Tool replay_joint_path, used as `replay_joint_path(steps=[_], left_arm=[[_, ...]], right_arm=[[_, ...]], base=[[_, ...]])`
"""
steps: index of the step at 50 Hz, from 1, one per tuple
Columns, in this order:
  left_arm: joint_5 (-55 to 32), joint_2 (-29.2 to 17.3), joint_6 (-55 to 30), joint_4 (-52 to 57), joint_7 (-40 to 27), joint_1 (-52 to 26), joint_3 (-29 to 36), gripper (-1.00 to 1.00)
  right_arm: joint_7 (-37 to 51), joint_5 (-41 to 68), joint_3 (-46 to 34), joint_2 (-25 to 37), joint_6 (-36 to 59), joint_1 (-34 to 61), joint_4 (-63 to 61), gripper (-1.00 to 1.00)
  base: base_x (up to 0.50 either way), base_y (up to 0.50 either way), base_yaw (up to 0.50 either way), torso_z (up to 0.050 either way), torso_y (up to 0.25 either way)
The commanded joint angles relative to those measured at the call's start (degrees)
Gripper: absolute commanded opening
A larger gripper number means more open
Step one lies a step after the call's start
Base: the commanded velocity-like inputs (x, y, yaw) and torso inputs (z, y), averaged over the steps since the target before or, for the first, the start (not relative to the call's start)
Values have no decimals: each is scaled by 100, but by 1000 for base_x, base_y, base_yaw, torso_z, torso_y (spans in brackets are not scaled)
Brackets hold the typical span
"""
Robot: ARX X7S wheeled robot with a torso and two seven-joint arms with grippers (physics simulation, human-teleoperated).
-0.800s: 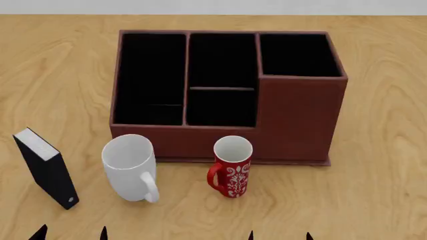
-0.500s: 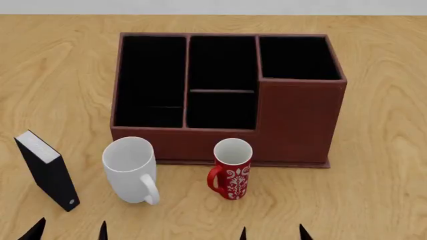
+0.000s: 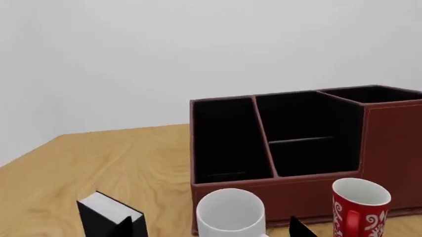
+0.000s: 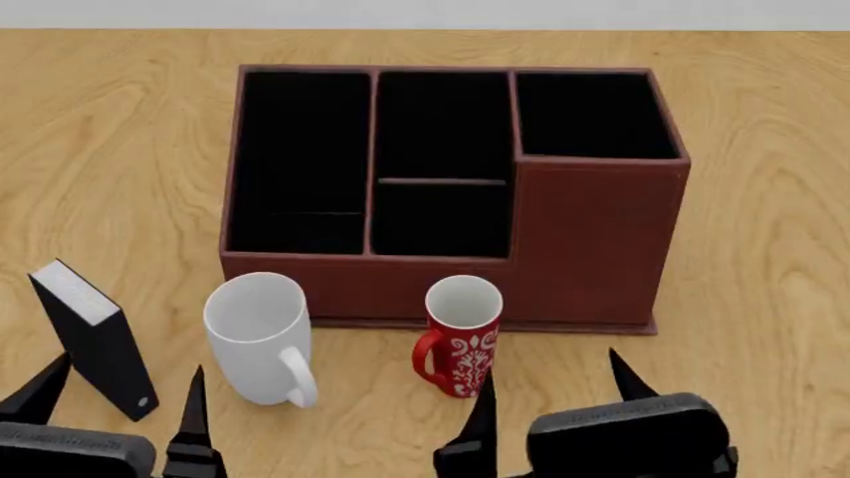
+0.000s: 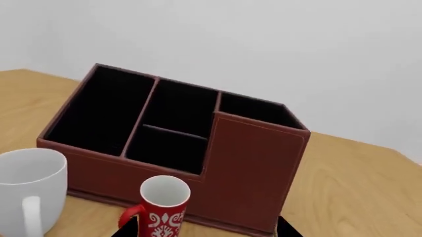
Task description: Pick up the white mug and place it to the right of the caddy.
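Note:
The white mug [image 4: 259, 337] stands upright on the wooden table in front of the caddy's left part, handle toward me and to the right. It also shows in the left wrist view [image 3: 231, 215] and the right wrist view [image 5: 29, 190]. The reddish-brown caddy [image 4: 598, 239] stands behind it, its taller corner section at the right, and shows in both wrist views [image 3: 297, 148] [image 5: 257, 158]. My left gripper [image 4: 127, 368] is open and empty, low at the near edge, left of the mug and in front of the black box. In its wrist view [image 3: 209, 227] the mug lies between its fingers, farther off. My right gripper [image 4: 550, 373] [image 5: 205, 228] is open and empty, near the red mug.
A red mug with a white floral pattern [image 4: 463, 334] [image 3: 359, 207] [image 5: 161, 207] stands right of the white mug, close to the caddy's front. A small black book-like box with a white top [image 4: 94, 339] [image 3: 108, 217] stands left of the white mug. Bare wooden table [image 4: 770, 299] lies right of the caddy.
Both grippers have come forward into the head view; only their fingertips showed at the bottom edge before. The mugs, caddy and black box have not moved.

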Motion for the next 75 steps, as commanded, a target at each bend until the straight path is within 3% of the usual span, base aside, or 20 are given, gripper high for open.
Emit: replay_joint_path(steps=[1,20,36,75], left_arm=[[16,-149,-922,752,-32,-404,196,100],[-12,-238,-1616,1369,-123,-735,369,100],[-19,-313,-1505,1434,-232,-728,461,100],[-121,-452,-1605,1644,-415,-762,591,100]], right_arm=[[-89,-119,-103,187,1193,599,-782,100],[-146,-75,-45,280,1815,1117,-1133,100],[-101,-18,7,306,1904,1127,-1297,100],[2,86,66,398,2062,1088,-1577,100]], base=[[0,0,0,0,0],[0,0,0,0,0],[0,0,0,0,0],[226,-38,0,0,0]])
